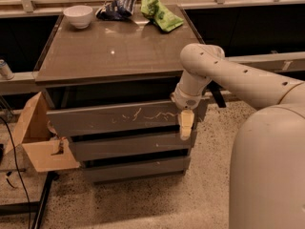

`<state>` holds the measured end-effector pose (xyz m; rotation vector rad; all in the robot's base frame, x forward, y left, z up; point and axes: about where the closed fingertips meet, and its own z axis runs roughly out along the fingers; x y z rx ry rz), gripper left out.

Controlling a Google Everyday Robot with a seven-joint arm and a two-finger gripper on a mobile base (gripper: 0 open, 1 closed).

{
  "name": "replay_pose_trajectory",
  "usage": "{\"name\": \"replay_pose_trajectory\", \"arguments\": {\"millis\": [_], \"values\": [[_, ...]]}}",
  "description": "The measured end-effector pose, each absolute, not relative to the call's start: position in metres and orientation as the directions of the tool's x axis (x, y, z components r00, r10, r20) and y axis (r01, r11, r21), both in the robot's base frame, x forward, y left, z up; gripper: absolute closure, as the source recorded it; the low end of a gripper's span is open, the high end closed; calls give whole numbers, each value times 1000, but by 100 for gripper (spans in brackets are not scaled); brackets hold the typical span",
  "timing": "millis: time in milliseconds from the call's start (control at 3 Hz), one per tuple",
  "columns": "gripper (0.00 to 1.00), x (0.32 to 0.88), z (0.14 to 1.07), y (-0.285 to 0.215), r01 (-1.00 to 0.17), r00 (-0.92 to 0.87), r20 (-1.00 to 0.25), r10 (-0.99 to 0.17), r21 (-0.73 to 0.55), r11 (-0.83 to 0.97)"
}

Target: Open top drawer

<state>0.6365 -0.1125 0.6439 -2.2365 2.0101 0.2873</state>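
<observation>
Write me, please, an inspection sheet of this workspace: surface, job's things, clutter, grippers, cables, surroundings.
Surface: brown cabinet top, glossy, things only along its far edge.
Job's things: top drawer, white scratches across its front.
Clutter: white bowl, dark packet, green packet.
Grippers: gripper points down at the top drawer's right end.
Cables: black cable over the floor, left.
Surroundings: cardboard box left of the cabinet; speckled floor.

1. The end effector, right of centre in the frame, covers the right end of the top drawer.
2. The robot body is cut off by the right and bottom edges.
3. The small object at the left edge is cut off but recognisable as a drink can.
4. The print on the dark packet at the upper end of the worktop is unreadable.
</observation>
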Motion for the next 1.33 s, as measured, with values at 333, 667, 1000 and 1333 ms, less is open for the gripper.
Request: {"name": "replay_pose_trajectory", "arguments": {"millis": [333, 667, 1000, 1333], "values": [[0, 610, 658, -122, -992, 77, -197, -977, 81, -94], [0, 609, 657, -121, -992, 79, -199, -977, 83, -97], [0, 597, 659, -114, -987, 102, -228, -968, 100, -127], [0, 581, 663, -108, -980, 119, -259, -959, 124, -155]]}}
